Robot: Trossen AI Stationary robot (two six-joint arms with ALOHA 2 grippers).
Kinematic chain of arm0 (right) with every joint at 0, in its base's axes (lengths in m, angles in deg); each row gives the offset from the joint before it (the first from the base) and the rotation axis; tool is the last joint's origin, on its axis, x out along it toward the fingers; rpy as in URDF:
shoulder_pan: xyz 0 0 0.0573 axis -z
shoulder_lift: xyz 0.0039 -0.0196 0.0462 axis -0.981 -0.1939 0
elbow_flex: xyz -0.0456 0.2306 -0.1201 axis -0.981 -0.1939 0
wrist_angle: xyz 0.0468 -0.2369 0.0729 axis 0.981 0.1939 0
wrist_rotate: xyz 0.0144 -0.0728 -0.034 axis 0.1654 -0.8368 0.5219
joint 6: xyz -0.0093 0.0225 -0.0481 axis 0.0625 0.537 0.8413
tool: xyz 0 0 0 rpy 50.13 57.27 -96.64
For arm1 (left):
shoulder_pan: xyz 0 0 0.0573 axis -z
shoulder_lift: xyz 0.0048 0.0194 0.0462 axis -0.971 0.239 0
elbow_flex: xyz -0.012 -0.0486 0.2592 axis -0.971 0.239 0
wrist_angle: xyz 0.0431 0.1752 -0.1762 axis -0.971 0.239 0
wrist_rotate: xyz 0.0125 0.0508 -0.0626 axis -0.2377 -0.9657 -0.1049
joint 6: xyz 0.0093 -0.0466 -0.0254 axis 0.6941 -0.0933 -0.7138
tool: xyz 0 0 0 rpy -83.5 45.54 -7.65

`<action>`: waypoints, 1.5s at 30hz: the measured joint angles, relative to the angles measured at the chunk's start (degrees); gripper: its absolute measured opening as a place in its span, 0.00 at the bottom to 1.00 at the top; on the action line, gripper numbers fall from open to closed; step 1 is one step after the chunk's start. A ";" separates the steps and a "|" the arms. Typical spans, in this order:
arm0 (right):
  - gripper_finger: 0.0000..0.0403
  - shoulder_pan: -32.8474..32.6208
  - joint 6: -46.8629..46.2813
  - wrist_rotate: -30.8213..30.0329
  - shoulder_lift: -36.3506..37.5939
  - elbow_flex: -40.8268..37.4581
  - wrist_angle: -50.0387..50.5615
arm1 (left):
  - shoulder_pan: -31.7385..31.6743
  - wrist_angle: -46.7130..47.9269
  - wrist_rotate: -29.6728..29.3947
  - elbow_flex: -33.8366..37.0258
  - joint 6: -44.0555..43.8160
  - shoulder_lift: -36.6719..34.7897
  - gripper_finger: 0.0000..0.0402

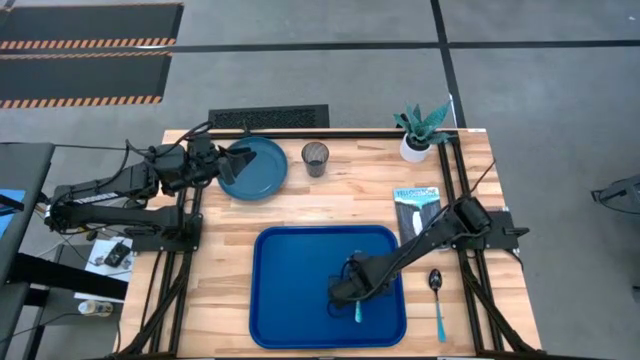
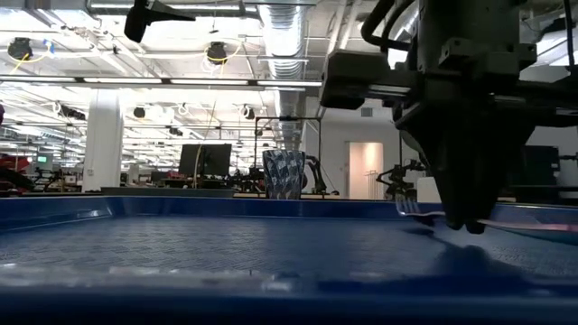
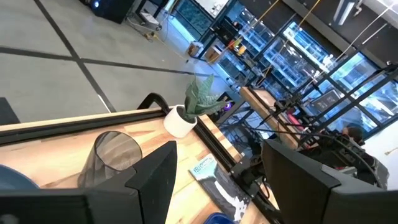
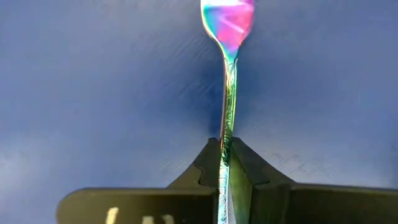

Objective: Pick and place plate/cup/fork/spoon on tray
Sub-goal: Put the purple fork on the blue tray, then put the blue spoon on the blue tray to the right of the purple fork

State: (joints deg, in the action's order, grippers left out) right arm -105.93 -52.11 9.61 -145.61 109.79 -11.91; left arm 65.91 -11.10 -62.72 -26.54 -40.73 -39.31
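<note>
One right tool (image 1: pixel 345 292) pinching fork (image 4: pixel 227 74) low over tray (image 1: pixel 290 260), left tool (image 1: pixel 232 160) spread high above table

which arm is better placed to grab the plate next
Left, likely. The left gripper is empty and held high on the side of the plate, on the table's far left, while the right gripper is shut on the fork over the tray.

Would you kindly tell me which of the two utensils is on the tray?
The fork, pinched in the right gripper; the spoon lies on the table beside the tray.

A potted plant (image 1: pixel 420 128) and a packet (image 1: pixel 415 207) sit on the table (image 1: pixel 320 200).
</note>
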 joint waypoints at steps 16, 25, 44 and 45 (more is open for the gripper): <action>0.08 -0.33 3.82 1.38 0.00 0.00 -0.87 | 0.00 -0.05 0.13 0.00 0.51 -0.01 0.55; 0.15 -0.27 3.82 1.41 0.00 0.00 -0.87 | 0.00 -0.07 0.09 0.00 0.59 -0.01 0.55; 0.17 -0.41 2.34 -0.59 1.21 -0.07 0.48 | -0.02 -0.04 -0.02 0.02 0.61 -0.01 0.55; 0.17 -0.43 2.36 -1.24 2.02 -0.05 0.96 | 0.00 -0.06 -0.02 0.02 0.61 -0.01 0.55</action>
State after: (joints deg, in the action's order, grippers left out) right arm -106.36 -49.75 8.37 -143.59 109.74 -10.95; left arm 65.91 -11.16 -62.74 -26.52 -40.12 -39.32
